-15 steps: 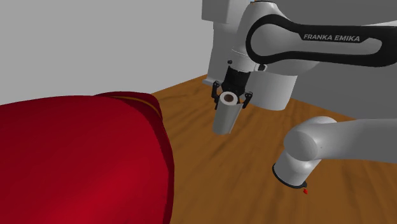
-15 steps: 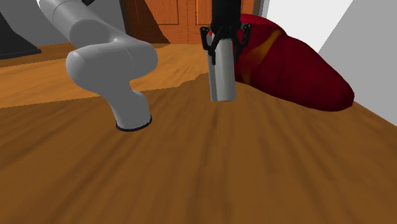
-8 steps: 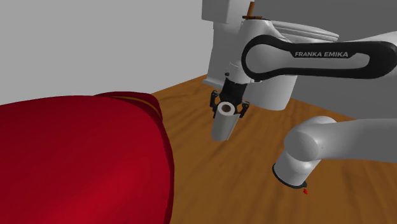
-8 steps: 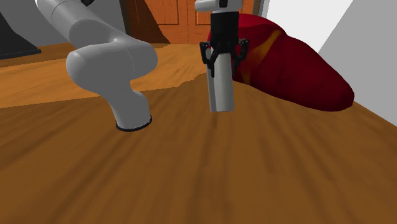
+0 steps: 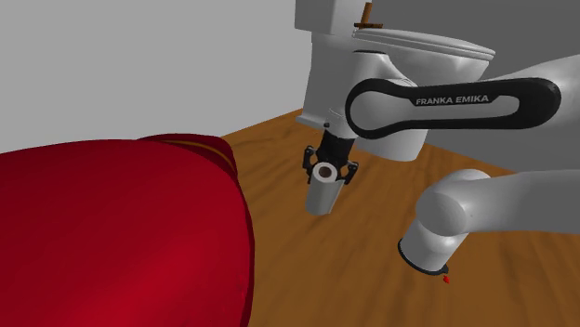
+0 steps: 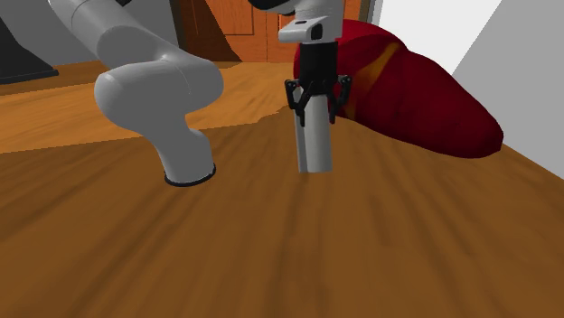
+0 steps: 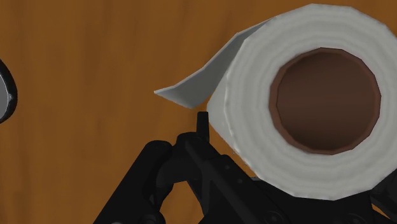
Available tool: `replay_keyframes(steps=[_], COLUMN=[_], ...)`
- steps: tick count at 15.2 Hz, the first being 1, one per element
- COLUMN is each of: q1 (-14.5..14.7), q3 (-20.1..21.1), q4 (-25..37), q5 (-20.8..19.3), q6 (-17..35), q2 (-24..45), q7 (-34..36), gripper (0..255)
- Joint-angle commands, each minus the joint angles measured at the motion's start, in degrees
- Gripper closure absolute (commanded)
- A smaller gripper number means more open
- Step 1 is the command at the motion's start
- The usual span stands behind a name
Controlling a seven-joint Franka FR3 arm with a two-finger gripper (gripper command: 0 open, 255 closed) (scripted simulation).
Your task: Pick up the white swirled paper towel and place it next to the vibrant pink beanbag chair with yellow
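Since the earlier frames the gripper (image 6: 316,104) and its load had been brought lower toward the wooden floor (image 6: 361,244), and the lettered black-and-white forearm (image 5: 446,98) had been dropped with it across the upper right of the shoulder view. The white paper towel roll (image 6: 314,144) was held upright near its top end, clasped between the two black fingers, which were closed against its sides. In the wrist view the roll's brown cardboard core (image 7: 326,100) was seen end-on, with a loose corner of sheet (image 7: 191,89) standing out from the roll above the floor. Whether the roll's lower end was touching the floor could not be told. In the second exterior view the roll was placed just above centre, and the dark red beanbag (image 6: 425,90), crossed by a yellow-orange band (image 6: 384,59), was seen behind it at the upper right, near but apart. In the shoulder view the beanbag was spread across the lower left, and the roll was hung at centre. A separate grey arm stood low at the right of that view, and the working arm's hand was pointed straight down.
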Motion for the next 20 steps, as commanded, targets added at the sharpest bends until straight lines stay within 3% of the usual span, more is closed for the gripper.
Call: replay_keyframes(steps=[1, 12, 20], q1=[0.22, 1.14, 1.06], q3=[0.8, 5.53, 5.62], q4=[-1.38, -6.74, -6.74], q5=[0.73, 5.4, 5.48], q6=[1.77, 12.59, 12.55], q2=[0.69, 6.37, 6.32], q7=[-0.14, -0.98, -1.05], gripper=[255, 255, 255])
